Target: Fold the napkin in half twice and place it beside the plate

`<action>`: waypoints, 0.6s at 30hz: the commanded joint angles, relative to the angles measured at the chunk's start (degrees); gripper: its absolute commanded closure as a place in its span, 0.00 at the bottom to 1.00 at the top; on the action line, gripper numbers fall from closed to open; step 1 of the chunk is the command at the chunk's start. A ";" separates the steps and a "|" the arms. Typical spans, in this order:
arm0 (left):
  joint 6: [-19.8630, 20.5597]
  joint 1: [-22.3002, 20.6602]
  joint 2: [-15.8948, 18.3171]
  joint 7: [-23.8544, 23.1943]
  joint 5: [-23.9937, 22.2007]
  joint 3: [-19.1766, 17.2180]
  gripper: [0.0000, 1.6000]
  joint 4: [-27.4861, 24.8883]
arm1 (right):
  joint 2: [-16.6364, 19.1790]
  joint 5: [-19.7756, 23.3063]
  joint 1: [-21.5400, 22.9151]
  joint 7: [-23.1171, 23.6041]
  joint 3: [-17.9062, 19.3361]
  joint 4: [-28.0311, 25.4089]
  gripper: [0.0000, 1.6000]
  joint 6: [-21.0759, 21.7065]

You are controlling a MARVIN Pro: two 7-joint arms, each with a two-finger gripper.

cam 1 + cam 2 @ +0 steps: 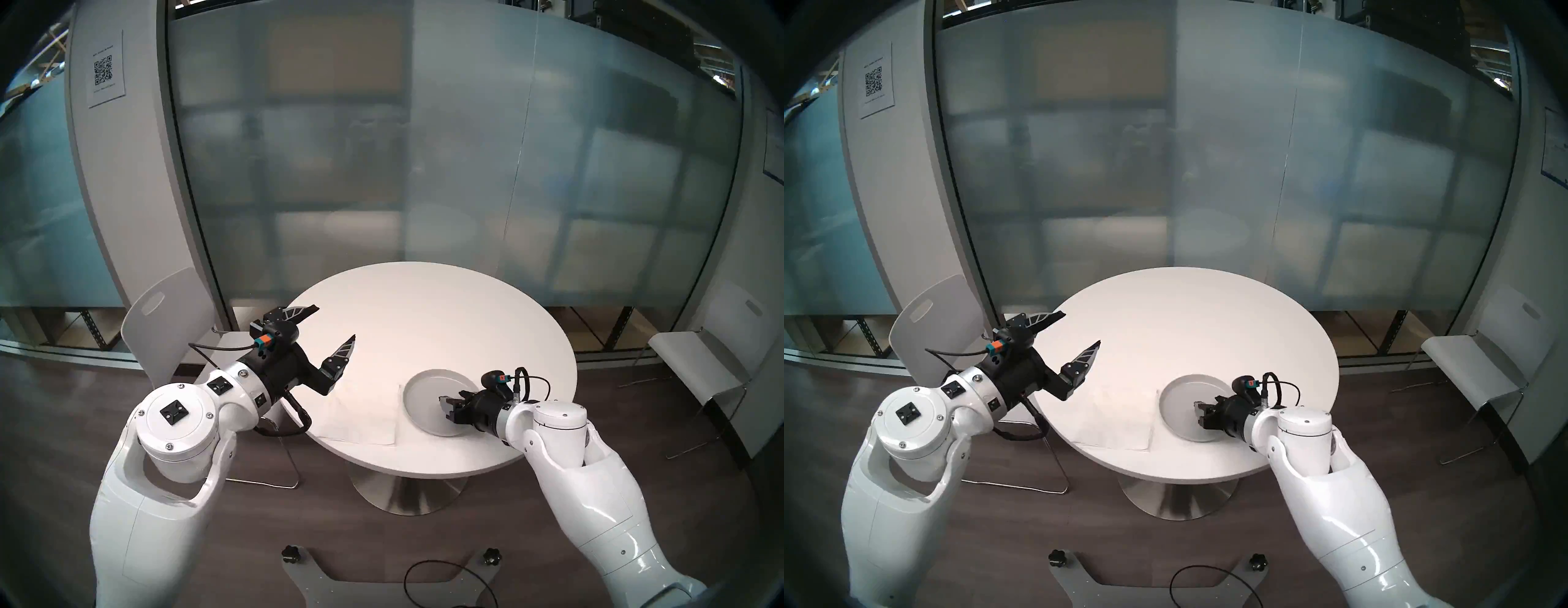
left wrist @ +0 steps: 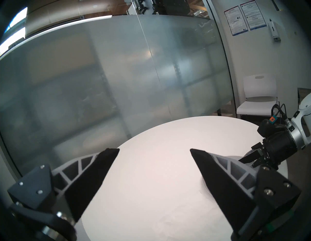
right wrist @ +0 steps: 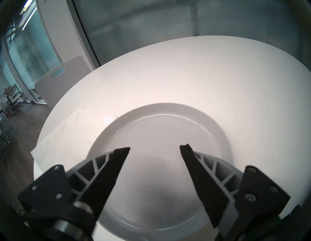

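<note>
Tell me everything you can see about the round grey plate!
The plate is round, plain light grey and smooth, with a low raised rim and nothing on it. It lies flat near the table's near edge, with the white napkin just beside it on the view's left. The right hand hovers open over it, casting a shadow.

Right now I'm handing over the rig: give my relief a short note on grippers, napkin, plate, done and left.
Left gripper: open, empty, above the table's left side.
Right gripper: open, empty, over the plate.
Napkin: lying flat at the table's near edge, left of the plate, its right edge at the plate's rim; whether it is tucked under cannot be told.
Done: no fold shows.
Left: both folds, then set it beside the plate.
</note>
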 commanded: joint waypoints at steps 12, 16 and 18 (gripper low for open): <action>-0.52 -0.31 0.20 -0.29 -0.21 -0.36 0.00 -1.34 | 1.52 -2.28 4.01 1.28 -1.08 3.50 0.20 0.69; -0.56 -0.48 0.17 -0.29 -0.22 -0.28 0.00 -1.28 | 2.64 -2.18 2.89 2.21 -0.54 1.34 0.21 2.49; -0.57 -0.54 0.15 -0.28 -0.24 -0.32 0.00 -1.25 | 3.08 -1.99 1.94 2.55 -0.03 -0.02 0.22 3.16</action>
